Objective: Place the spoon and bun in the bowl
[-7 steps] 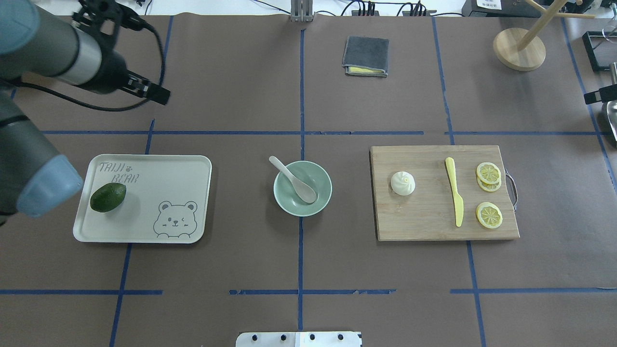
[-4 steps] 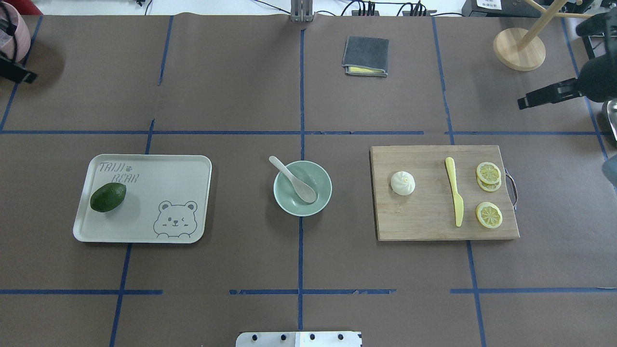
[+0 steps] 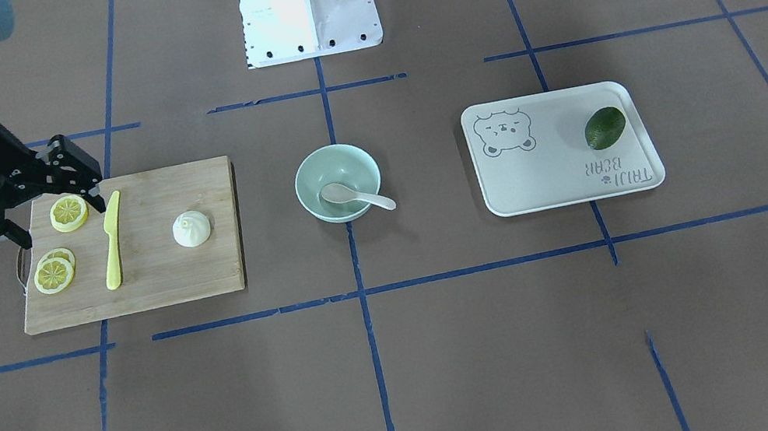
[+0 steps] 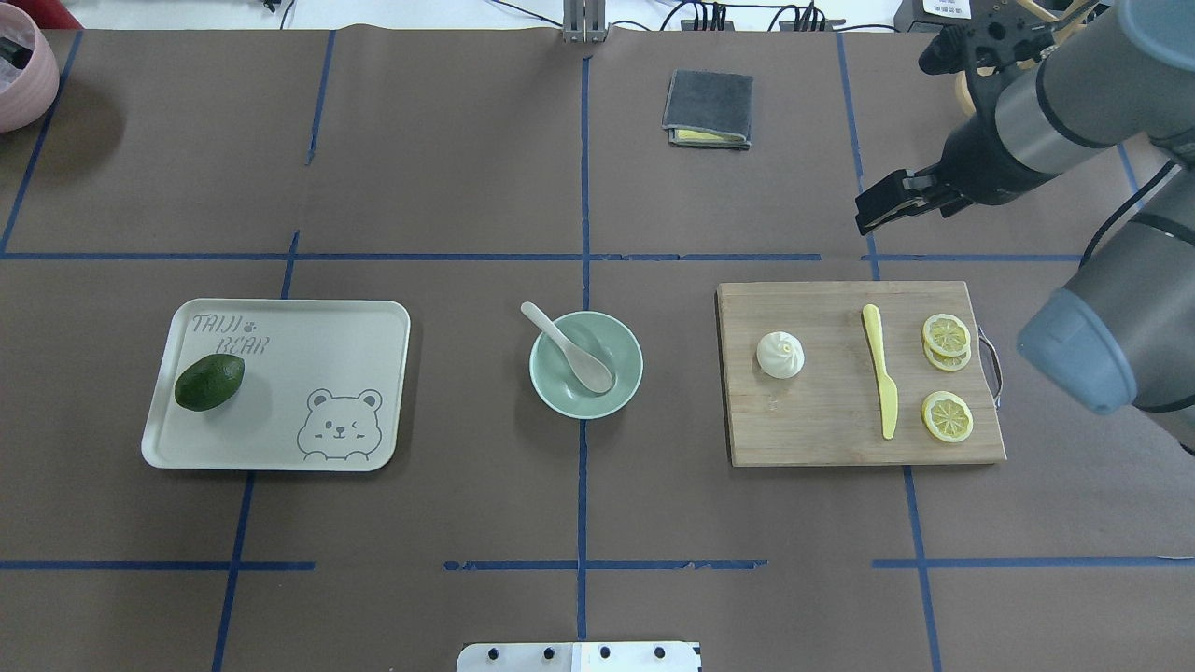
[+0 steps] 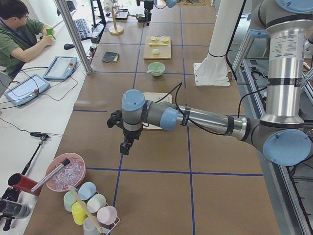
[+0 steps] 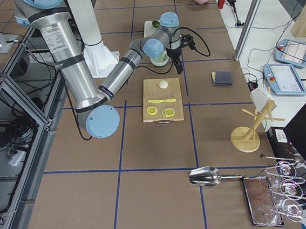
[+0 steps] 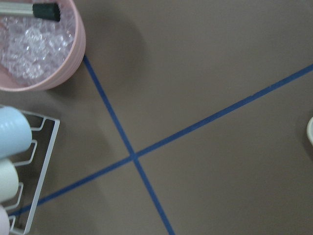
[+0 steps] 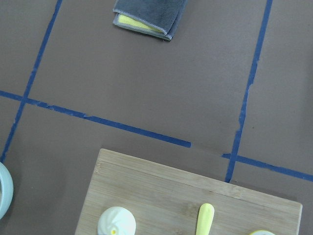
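The pale spoon [image 4: 571, 351] lies in the mint-green bowl [image 4: 624, 385] at the table's middle, its handle over the far-left rim; both show in the front view, spoon [image 3: 354, 195] and bowl [image 3: 335, 159]. The white pleated bun [image 4: 780, 355] sits on the left part of the wooden cutting board [image 4: 822, 429] and shows in the right wrist view [image 8: 117, 223]. My right gripper [image 4: 866, 213] hovers beyond the board's far edge, up and right of the bun, open and empty [image 3: 85, 172]. My left gripper [image 5: 125, 147] shows only in the exterior left view, far from the bowl; it is open.
A yellow knife [image 4: 880, 369] and lemon slices [image 4: 947, 416] lie on the board. An avocado [image 4: 209, 381] sits on the bear-print tray [image 4: 308, 317] at left. A folded grey cloth [image 4: 709, 109] and a wooden stand [image 4: 1005, 93] are at the back. A pink bowl [image 4: 17, 75] is far left.
The left arm has drawn back out of the overhead view to the left. The right arm has come in from the right, its gripper moving left to beyond the board's far edge.
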Action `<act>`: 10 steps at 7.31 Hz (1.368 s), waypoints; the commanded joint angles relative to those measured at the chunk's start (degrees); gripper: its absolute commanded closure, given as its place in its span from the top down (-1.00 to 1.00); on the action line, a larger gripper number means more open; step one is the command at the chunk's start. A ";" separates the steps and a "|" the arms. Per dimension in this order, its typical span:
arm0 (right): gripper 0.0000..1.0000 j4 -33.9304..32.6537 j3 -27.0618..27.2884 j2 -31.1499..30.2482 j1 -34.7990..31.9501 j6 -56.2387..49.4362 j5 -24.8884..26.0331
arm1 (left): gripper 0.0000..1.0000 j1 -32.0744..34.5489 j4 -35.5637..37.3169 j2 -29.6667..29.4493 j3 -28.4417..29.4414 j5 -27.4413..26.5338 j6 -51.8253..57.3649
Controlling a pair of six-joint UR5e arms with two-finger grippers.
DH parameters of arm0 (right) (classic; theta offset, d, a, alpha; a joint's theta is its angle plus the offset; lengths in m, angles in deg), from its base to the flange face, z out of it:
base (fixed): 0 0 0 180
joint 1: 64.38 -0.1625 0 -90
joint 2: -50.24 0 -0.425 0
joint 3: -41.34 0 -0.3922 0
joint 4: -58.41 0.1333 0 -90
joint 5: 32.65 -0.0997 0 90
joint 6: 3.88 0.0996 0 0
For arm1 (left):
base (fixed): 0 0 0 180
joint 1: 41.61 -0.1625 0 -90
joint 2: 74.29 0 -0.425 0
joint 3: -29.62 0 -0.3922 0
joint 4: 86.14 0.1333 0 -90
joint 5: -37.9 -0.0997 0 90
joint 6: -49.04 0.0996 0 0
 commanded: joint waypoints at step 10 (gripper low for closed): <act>0.30 16.14 -13.64 -0.28 21.19 14.95 18.98 | 1.00 1.04 0.17 1.84 2.23 3.54 -0.20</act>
